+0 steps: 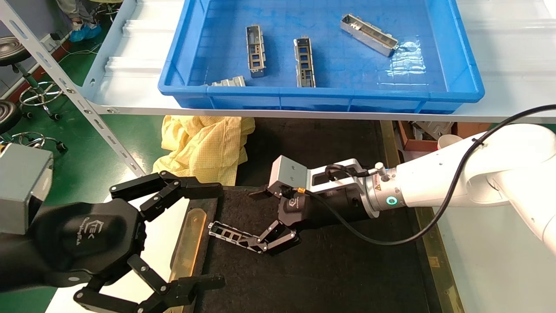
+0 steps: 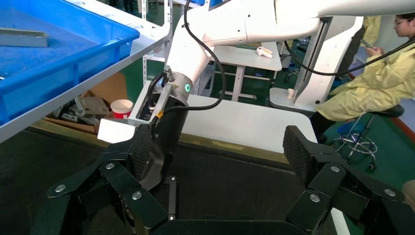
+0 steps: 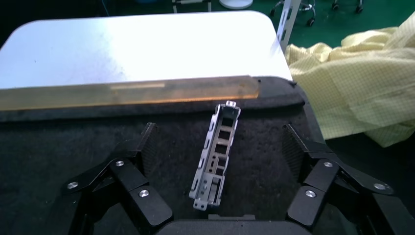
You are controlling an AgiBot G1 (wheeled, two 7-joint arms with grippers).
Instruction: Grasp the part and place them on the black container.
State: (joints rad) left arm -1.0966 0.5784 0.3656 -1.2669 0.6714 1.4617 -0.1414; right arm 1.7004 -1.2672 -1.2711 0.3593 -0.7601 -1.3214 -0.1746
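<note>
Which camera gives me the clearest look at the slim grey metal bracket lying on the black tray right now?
The right wrist view: the slim grey metal channel bracket lies unobstructed between the open right gripper fingers on the flat black tray. The head view shows it partly hidden by that gripper. The left wrist view does not show it.

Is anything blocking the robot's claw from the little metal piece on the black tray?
No, nothing visible does. The right gripper is open, with its fingers on either side of the part, which lies flat on the black container. The left gripper hovers open at the tray's left edge, away from it.
</note>
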